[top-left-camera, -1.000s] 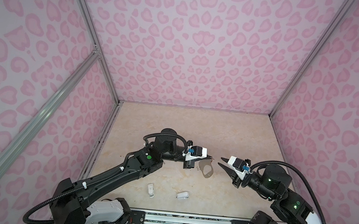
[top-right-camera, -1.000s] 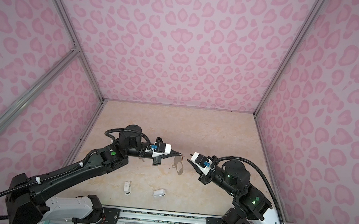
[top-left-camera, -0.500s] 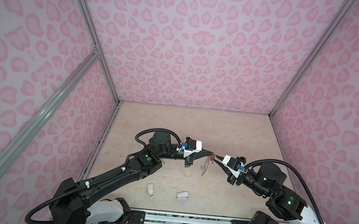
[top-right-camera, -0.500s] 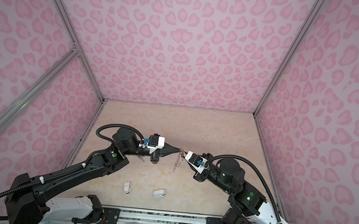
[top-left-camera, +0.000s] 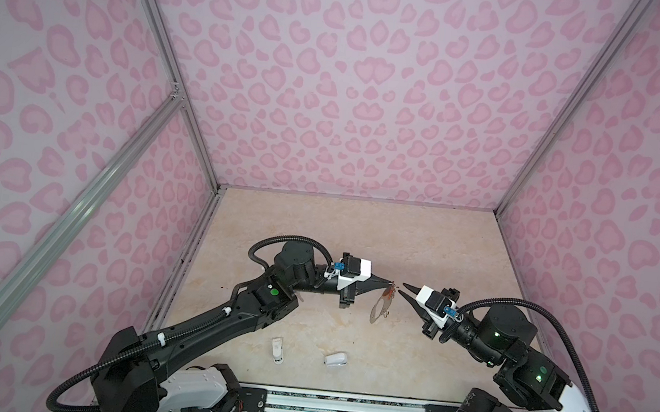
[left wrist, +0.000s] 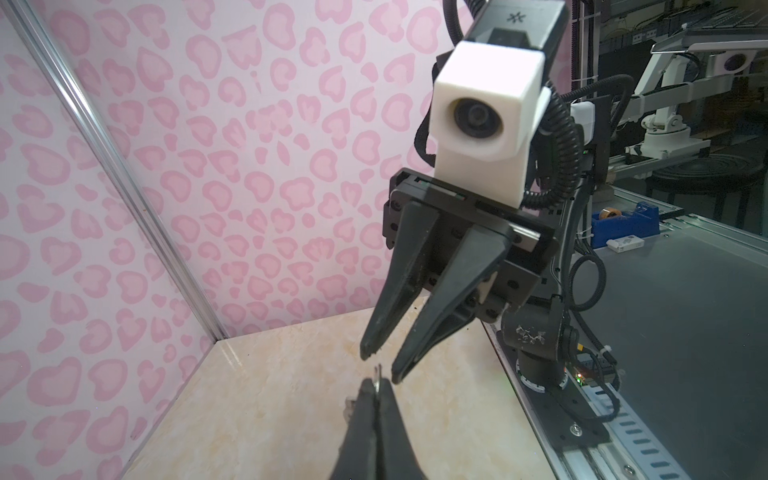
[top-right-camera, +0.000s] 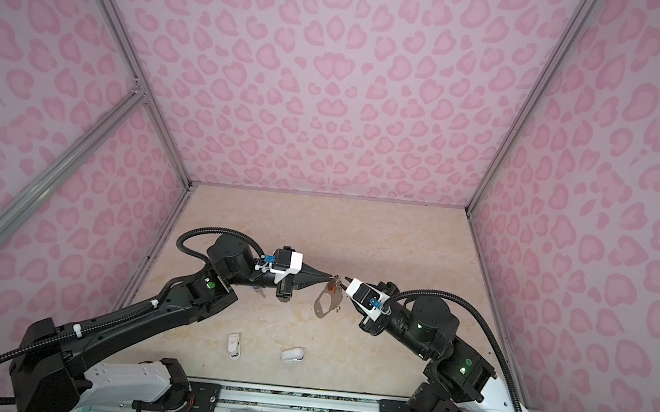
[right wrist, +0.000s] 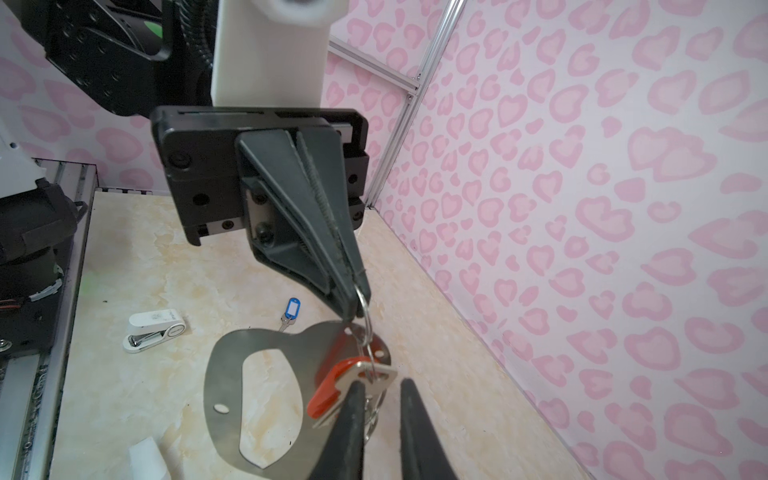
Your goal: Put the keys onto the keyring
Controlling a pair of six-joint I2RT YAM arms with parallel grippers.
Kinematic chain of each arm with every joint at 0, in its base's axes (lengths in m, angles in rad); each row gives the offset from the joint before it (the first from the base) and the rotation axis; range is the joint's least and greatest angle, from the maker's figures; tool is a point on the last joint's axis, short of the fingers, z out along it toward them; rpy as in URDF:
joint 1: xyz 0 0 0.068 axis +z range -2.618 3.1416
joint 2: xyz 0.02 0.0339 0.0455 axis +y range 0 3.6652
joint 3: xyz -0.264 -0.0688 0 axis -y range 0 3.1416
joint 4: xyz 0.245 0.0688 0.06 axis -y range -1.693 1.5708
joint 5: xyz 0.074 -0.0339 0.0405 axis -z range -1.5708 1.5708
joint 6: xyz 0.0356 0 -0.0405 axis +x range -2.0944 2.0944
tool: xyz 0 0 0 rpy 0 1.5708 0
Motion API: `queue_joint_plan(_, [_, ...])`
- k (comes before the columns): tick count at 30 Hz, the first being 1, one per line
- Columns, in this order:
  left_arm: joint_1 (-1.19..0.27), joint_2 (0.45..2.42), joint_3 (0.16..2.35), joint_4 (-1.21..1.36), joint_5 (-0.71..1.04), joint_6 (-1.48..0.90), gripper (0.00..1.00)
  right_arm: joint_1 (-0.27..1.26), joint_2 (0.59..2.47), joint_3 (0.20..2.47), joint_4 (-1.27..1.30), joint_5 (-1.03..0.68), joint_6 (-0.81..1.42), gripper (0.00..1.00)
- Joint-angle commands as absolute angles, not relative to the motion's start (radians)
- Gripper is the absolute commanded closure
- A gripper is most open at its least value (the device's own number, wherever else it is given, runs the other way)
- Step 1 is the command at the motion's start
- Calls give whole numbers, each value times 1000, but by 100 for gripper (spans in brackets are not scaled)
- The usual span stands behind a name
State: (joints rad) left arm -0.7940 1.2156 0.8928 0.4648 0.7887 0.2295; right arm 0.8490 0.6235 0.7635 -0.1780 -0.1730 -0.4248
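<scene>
The keyring (right wrist: 307, 353), a flat grey plate with an oval cutout, hangs above the table in both top views (top-left-camera: 379, 309) (top-right-camera: 326, 303). My left gripper (top-left-camera: 389, 282) (top-right-camera: 331, 276) (left wrist: 376, 384) is shut on a wire ring at its top. A silver key with an orange-red tag (right wrist: 332, 386) hangs on that ring. My right gripper (top-left-camera: 403, 289) (top-right-camera: 347, 286) (right wrist: 380, 384) faces it tip to tip. It is narrowly open with nothing between the fingers, one fingertip (right wrist: 355, 390) right against the key. The blue-tagged key (right wrist: 292, 309) lies on the table.
Two small white plastic objects (top-left-camera: 277, 350) (top-left-camera: 335, 359) lie on the marble table near its front edge. Pink patterned walls close in the left, back and right sides. A metal rail (top-left-camera: 341, 402) runs along the front.
My left gripper has lifted the keyring a little. My right gripper has moved up a little too and its jaws have narrowed.
</scene>
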Motion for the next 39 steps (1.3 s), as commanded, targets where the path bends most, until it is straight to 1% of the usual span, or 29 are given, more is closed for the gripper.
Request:
queue_joint_plan(1, [-794, 1223, 908, 495, 811, 222, 97, 849, 633, 774, -149, -180, -436, 82])
queue_joint_plan(7, [-796, 1227, 914, 482, 822, 224, 97, 849, 658, 787, -166, -204, -445, 84])
queue_joint_plan(9, [-796, 1226, 913, 480, 820, 225, 97, 850, 658, 787, -169, -209, -444, 92])
queue_joint_plan(10, [-795, 1224, 912, 480, 818, 228, 97, 849, 658, 789, -176, -210, -443, 94])
queue_joint_plan(14, [-796, 1220, 918, 468, 818, 238, 97, 849, 661, 796, -220, -216, -437, 95])
queue_joint_plan(18, [-802, 1221, 922, 462, 819, 243, 97, 850, 666, 796, -225, -226, -431, 100])
queue_joint_plan(27, [-802, 1215, 913, 461, 803, 256, 97, 850, 712, 828, -291, -233, -425, 100])
queue_joint_plan(32, [-803, 1215, 905, 456, 774, 264, 97, 850, 727, 840, -283, -253, -419, 100])
queue_joint_plan(35, [-803, 1212, 899, 453, 762, 270, 97, 849, 715, 834, -278, -233, -410, 95])
queue_joint_plan(37, [-804, 1208, 899, 451, 759, 272, 97, 848, 687, 810, -267, -201, -402, 85])
queue_joint_plan(39, [-803, 1207, 900, 449, 762, 273, 97, 843, 656, 775, -240, -182, -385, 79])
